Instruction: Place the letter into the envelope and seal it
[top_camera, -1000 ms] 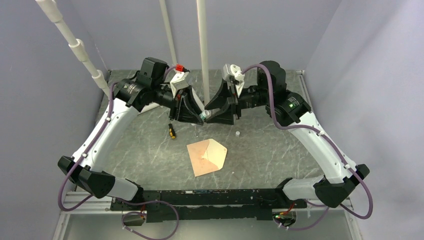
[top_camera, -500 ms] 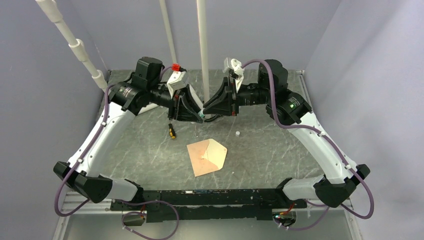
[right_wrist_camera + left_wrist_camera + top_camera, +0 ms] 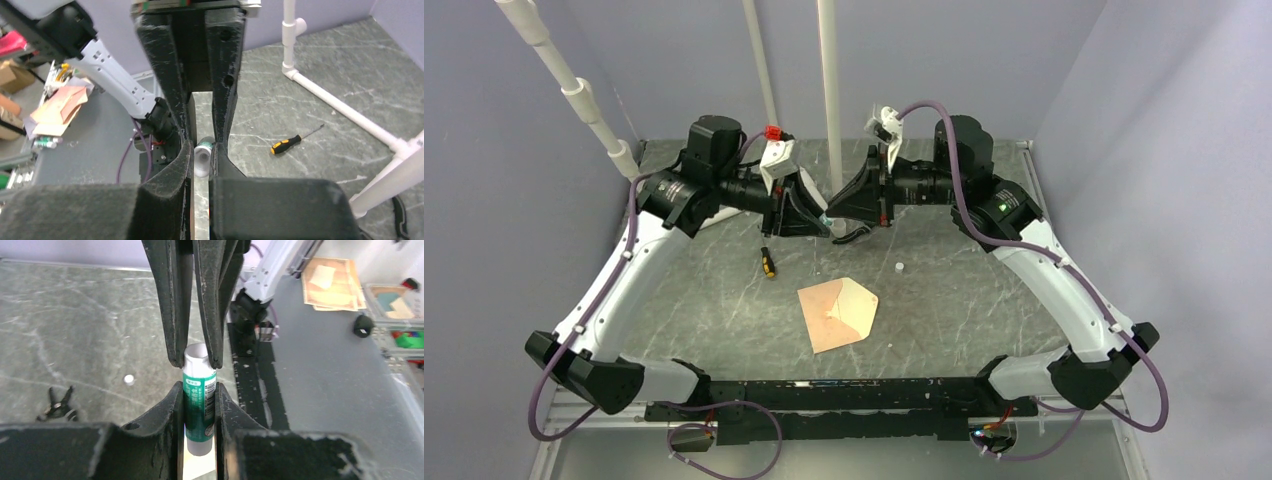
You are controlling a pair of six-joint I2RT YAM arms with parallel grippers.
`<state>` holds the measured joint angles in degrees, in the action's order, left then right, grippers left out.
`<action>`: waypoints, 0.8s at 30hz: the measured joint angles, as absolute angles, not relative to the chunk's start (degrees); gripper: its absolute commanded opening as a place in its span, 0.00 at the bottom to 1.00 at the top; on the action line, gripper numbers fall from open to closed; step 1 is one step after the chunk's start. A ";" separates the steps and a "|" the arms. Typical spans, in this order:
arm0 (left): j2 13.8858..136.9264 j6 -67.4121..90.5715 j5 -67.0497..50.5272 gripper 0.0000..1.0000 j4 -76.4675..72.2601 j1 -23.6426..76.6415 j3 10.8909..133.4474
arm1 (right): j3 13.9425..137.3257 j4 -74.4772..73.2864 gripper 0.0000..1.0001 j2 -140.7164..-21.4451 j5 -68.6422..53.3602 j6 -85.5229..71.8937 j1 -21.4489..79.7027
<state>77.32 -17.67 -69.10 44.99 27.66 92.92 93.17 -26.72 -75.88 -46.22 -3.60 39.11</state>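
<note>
Peach envelope (image 3: 837, 313) lies well apart from table (image 3: 954, 300) edges and screwdriver (image 3: 767, 262).

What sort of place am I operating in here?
Probably a robotics lab test cell: plain screen walls enclose the stone-patterned table, white plastic pipes stand at the back, and a cluttered workbench lies beyond.
</note>
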 measured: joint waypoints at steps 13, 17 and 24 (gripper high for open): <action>70.30 -11.66 -46.83 0.02 27.29 28.23 81.87 | 93.23 -25.26 0.35 -78.70 -4.16 -32.27 43.33; 70.35 -10.83 -48.42 0.02 26.98 28.21 82.15 | 90.17 -19.68 0.76 -77.49 -6.50 -29.36 43.13; 71.37 -10.76 -58.15 0.03 29.95 28.23 85.23 | 87.11 -17.63 0.85 -69.12 -23.92 -15.29 43.22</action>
